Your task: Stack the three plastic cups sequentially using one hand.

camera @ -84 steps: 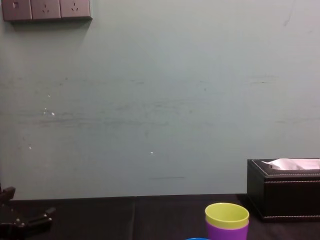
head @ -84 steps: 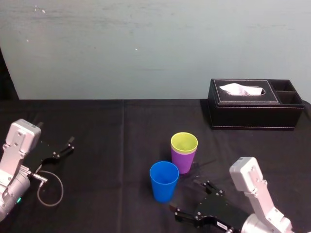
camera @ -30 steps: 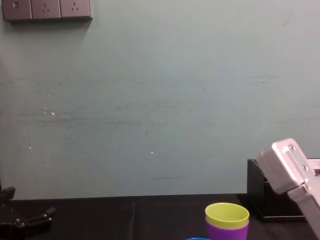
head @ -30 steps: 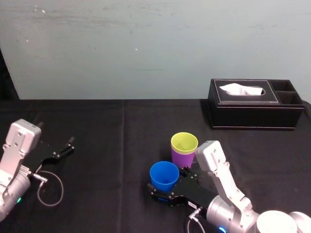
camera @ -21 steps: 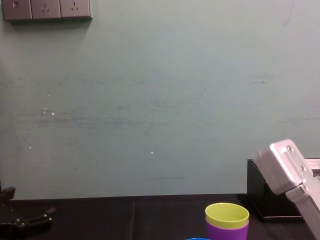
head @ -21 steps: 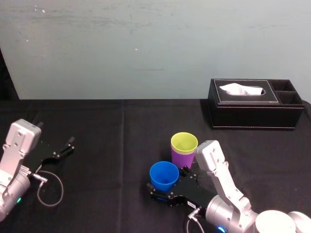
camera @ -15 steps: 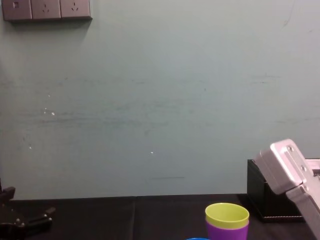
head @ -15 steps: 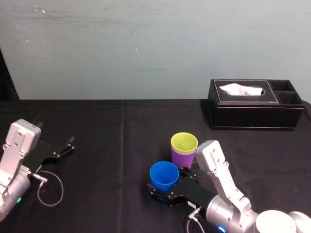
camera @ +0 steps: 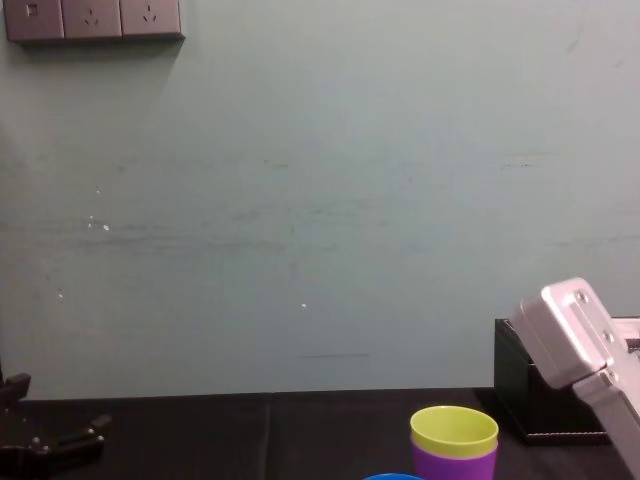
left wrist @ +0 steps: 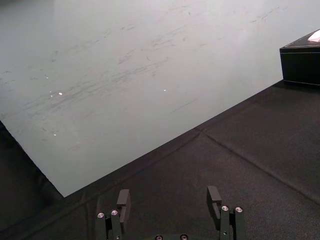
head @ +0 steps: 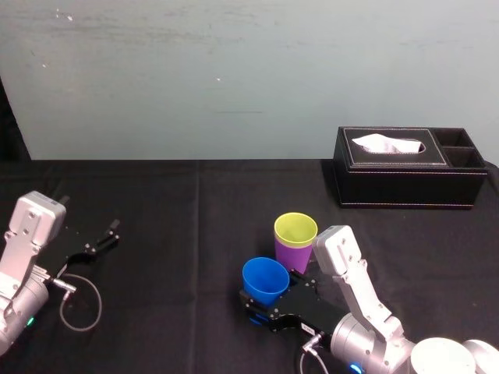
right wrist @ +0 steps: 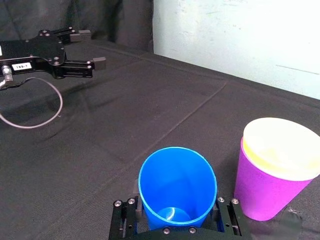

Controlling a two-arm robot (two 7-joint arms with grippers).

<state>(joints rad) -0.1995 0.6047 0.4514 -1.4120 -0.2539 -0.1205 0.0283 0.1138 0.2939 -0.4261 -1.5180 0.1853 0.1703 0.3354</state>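
Observation:
My right gripper (head: 257, 305) is at the table's front centre, shut on the blue cup (head: 265, 280). In the right wrist view its fingers (right wrist: 132, 216) press on both sides of the blue cup (right wrist: 177, 185), which leans slightly. Just behind and to the right stands the purple cup (head: 293, 257) with the yellow-green cup (head: 295, 228) nested inside it. The blue cup's rim (camera: 390, 477) peeks in at the bottom of the chest view, beside the yellow-green cup (camera: 454, 430). My left gripper (head: 97, 245) is open at the far left, held above the cloth.
A black tissue box (head: 409, 167) stands at the back right against the wall. A loop of thin cable (head: 78, 300) lies beside the left arm. Black cloth (head: 171, 234) covers the table, with free room between the cups and the left gripper.
My right gripper's fingers have closed onto the blue cup, and the cup has shifted a little to the right and tipped. The left arm has stayed put.

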